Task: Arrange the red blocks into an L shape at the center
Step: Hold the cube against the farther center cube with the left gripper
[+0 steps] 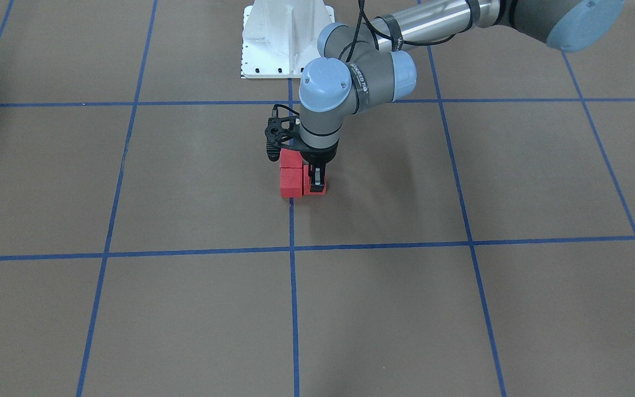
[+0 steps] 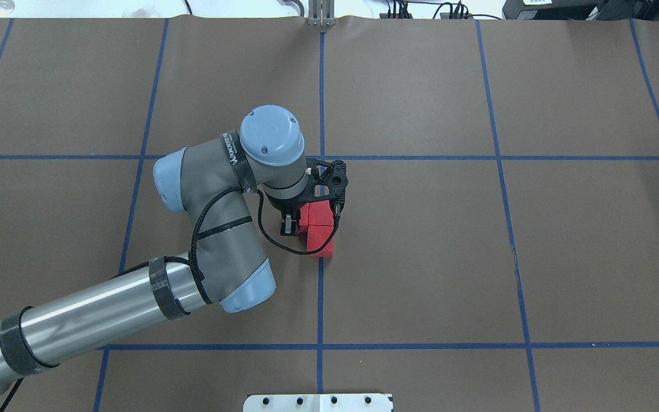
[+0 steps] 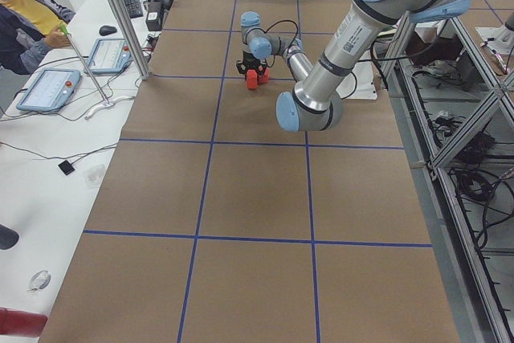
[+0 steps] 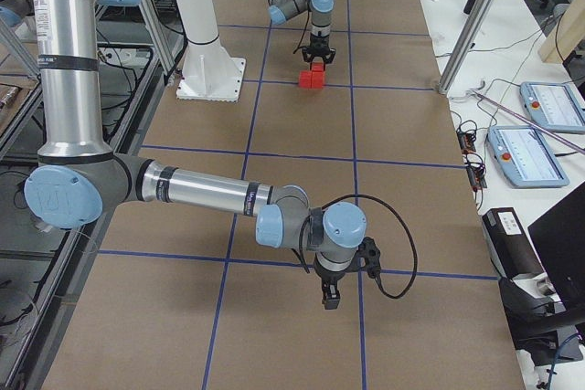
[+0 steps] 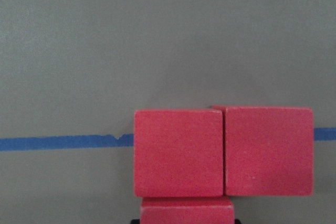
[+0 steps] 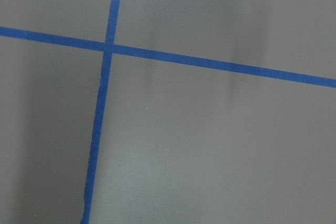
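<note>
Three small red blocks [image 1: 291, 179] are touching in an L, two of them on a brown table [image 1: 461, 309], on a blue tape line [image 5: 63, 142] near the middle of the grid. The held block [image 5: 186, 211] hangs just above the table between the jaws of the left gripper [image 1: 316, 183], which points straight down; the jaws are closed to about the block's width, with dark finger edges against both of its sides. The corner block [image 5: 178, 153] lies directly ahead of these jaws, touching the held block. The end block [image 5: 269, 150] lies to one side of the jaws' line, flush against the corner block. The right gripper [image 4: 329, 297] hangs over the table, well apart from the blocks, and whether its jaws are open or closed cannot be told
</note>
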